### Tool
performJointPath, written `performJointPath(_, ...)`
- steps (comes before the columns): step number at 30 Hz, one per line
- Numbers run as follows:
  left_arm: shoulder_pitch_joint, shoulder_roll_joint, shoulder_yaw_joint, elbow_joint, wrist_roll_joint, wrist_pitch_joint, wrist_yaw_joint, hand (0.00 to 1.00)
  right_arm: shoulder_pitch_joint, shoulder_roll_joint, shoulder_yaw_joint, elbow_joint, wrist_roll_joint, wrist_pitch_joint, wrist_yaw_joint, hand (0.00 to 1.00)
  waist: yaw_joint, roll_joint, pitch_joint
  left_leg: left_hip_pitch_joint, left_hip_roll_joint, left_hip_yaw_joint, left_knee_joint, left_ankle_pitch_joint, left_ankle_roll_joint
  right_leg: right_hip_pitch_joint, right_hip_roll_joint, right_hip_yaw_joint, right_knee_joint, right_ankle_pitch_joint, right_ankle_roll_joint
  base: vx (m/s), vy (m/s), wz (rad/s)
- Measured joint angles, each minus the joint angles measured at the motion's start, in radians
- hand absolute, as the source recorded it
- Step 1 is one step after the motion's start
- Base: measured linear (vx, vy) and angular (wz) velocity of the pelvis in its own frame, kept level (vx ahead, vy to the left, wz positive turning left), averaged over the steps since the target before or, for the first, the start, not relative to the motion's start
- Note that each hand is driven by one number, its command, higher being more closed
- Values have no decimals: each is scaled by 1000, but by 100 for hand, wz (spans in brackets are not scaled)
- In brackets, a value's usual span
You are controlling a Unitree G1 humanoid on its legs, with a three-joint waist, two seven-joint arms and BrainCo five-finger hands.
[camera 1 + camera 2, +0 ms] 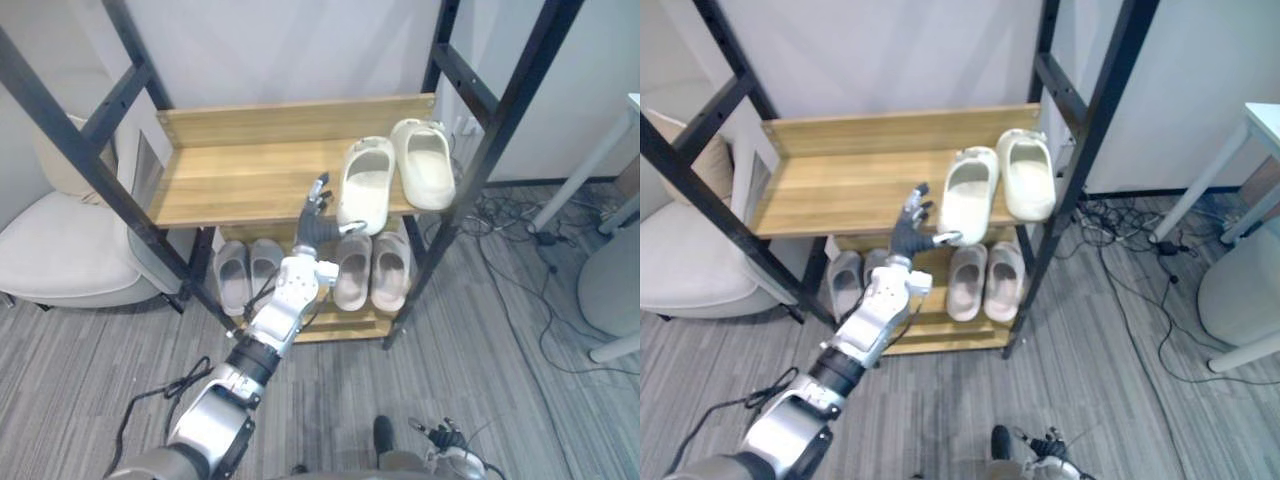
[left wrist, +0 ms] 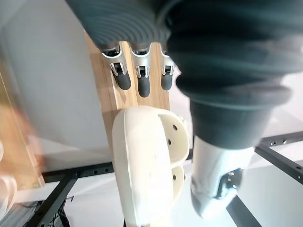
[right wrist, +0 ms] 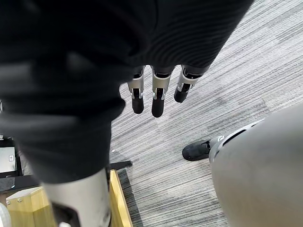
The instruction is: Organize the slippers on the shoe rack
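Left robot hand (image 1: 318, 222) sits at the heel of the left cream slipper (image 1: 365, 185) on the upper shelf (image 1: 240, 170), fingers straight and spread, thumb against the heel. Push the heel to the right, steadily, turning the slipper parallel to its mate (image 1: 425, 160). Right robot hand (image 3: 156, 97) hangs relaxed, fingers extended, above the floor (image 3: 236, 71).

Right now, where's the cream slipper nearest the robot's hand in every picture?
Left eye view: slipper on the top shelf, right of centre.
Right eye view: slipper near centre.
Left wrist view: slipper just past the left hand.
Right wrist view: faces the floor.
Landmark: the top shelf.
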Motion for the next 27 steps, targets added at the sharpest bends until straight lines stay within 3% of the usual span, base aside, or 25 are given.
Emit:
performJointPath(9,2,-3,-37,20,0,-11,2,0,1,6,2,3,0,0,-3,0,0,-16,0,14,0,0,-3,0,0,14,0,1,0,-3,2,0,0,0)
performJointPath(27,-114,-33,-61,173,16,-31,42,0,1,7,-9,33,0,0,-6,0,-7,-14,-10,13,2,33,-16,-9,-13,-10,7,34,0,-6,2,7,-4,-4)
